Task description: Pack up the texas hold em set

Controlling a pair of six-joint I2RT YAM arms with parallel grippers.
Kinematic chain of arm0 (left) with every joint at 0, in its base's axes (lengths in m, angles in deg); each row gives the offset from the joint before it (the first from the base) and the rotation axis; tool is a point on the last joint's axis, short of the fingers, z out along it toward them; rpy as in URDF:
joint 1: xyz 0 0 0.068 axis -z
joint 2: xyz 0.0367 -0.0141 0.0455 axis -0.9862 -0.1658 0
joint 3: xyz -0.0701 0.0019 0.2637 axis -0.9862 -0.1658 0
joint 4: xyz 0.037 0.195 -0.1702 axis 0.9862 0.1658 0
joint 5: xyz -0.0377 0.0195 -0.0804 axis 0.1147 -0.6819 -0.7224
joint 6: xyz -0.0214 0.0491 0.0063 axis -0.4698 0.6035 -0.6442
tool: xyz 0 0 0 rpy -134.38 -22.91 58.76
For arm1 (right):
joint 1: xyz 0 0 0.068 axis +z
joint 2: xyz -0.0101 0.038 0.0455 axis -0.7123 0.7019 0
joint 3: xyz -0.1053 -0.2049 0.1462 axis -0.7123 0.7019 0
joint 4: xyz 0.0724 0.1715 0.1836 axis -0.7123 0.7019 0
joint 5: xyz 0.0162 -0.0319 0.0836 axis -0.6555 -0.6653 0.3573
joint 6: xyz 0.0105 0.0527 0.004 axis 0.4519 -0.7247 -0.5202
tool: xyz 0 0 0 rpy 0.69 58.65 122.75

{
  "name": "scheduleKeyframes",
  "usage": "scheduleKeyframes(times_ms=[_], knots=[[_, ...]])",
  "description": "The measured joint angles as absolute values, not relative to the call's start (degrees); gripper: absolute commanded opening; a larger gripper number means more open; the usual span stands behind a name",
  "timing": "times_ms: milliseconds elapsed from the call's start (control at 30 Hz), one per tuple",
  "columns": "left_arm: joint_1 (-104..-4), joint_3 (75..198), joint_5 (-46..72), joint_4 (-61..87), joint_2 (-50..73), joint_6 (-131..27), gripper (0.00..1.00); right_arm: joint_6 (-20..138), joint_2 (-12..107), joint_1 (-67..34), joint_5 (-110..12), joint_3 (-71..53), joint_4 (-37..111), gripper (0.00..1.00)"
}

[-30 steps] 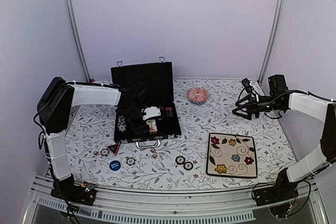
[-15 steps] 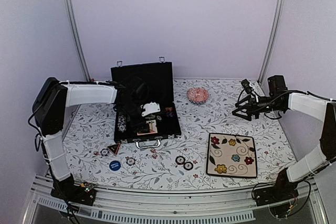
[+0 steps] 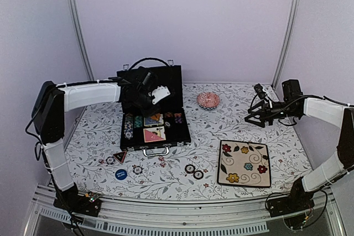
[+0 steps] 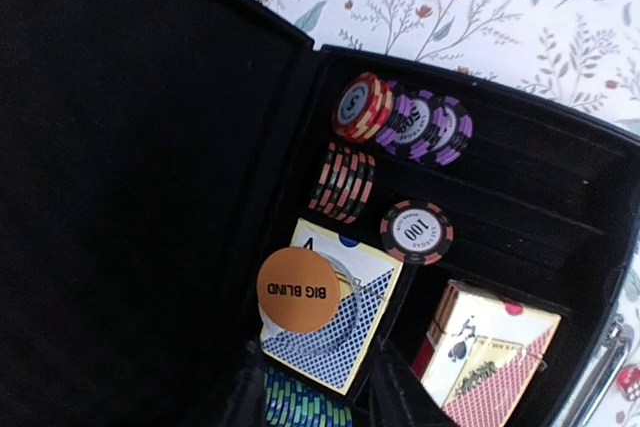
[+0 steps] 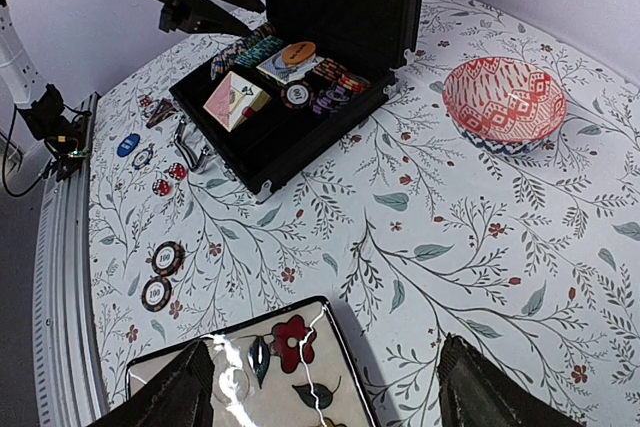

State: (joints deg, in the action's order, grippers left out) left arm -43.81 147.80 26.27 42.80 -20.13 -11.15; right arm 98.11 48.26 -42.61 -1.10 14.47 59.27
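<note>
Your left pincer [image 4: 322, 389] hovers half-open, empty, over the case [image 3: 174, 89]; your right pincer [image 5: 330, 387] gapes empty. Next: grab the chips [image 3: 189, 168] off the desk [image 3: 221, 131].

Case [image 3: 172, 88] sits open on the bench [image 3: 287, 136], so everything's off that. Inside: card decks [image 3: 154, 134] in the middle, chip stacks [image 3: 128, 128] along the left. Dice [image 3: 162, 160] just in front of it, round button [image 3: 121, 173] front-left, two loose chips [image 3: 189, 168] front-right. Plate [image 3: 244, 163] further front-right, bowl [image 3: 208, 100] right of the case, toward the back.
</note>
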Motion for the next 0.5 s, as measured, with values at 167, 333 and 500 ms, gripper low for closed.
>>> scheduleKeyframes(times_ms=[167,333,500], knots=[[-43.42,147.82,28.50,42.66,-25.50,-14.52,0.29,98.13,48.26,-42.61,-1.10,14.47,59.27,0.77],[-42.19,145.55,28.66,42.31,-27.14,-15.87,0.28,98.13,48.26,-42.61,-1.10,14.47,59.27,0.78],[-40.75,142.97,28.37,41.66,-27.14,-16.29,0.29,98.13,48.37,-42.61,-1.10,14.47,59.27,0.77]])
